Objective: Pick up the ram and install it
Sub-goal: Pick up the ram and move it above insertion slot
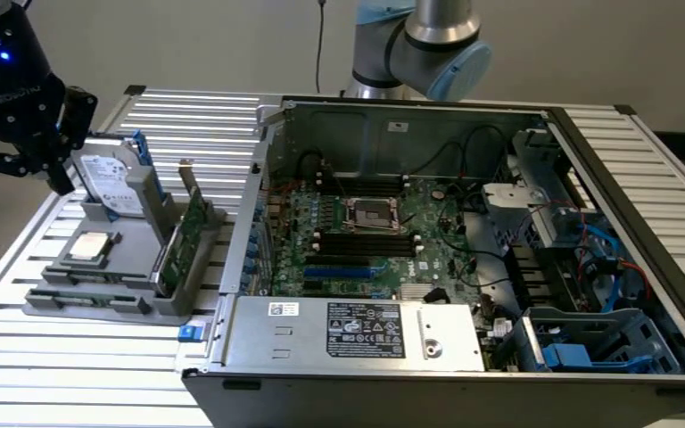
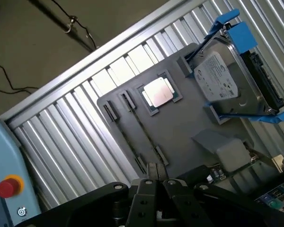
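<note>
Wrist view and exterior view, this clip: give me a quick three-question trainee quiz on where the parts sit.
1. True or false: the ram is already seated in the motherboard.
2. What lies flat on the gray holder? A) processor chip B) screwdriver C) fan
3. Fill in: the hard drive sits in a ____ frame.
Key: 1 false, it rests in the holder; 2 A; 3 blue.

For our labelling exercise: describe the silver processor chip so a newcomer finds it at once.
Beside the open computer case, at the exterior view's left, a grey holder stands on the slatted table. The processor chip lies flat in its recess, next to the standing hard drive; it alone is square and silver.
</note>
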Controlling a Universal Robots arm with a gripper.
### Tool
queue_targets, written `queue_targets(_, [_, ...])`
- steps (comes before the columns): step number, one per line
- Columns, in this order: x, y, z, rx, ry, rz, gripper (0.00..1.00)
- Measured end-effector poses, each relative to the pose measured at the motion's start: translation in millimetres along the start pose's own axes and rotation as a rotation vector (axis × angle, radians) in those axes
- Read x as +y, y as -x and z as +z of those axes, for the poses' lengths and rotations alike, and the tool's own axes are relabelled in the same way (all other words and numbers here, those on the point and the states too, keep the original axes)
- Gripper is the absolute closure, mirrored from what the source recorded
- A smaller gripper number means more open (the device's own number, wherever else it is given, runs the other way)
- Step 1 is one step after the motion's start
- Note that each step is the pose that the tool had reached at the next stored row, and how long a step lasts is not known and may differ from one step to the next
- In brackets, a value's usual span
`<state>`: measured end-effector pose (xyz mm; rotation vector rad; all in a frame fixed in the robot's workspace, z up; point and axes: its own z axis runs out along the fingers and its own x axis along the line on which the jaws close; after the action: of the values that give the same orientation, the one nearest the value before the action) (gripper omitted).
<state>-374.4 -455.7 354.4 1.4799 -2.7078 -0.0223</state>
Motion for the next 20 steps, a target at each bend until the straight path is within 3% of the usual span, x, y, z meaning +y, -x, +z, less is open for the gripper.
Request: queue_targets(20, [-0.4, 0.4, 10.2, 0.0143, -0.0152, -0.363, 0.89])
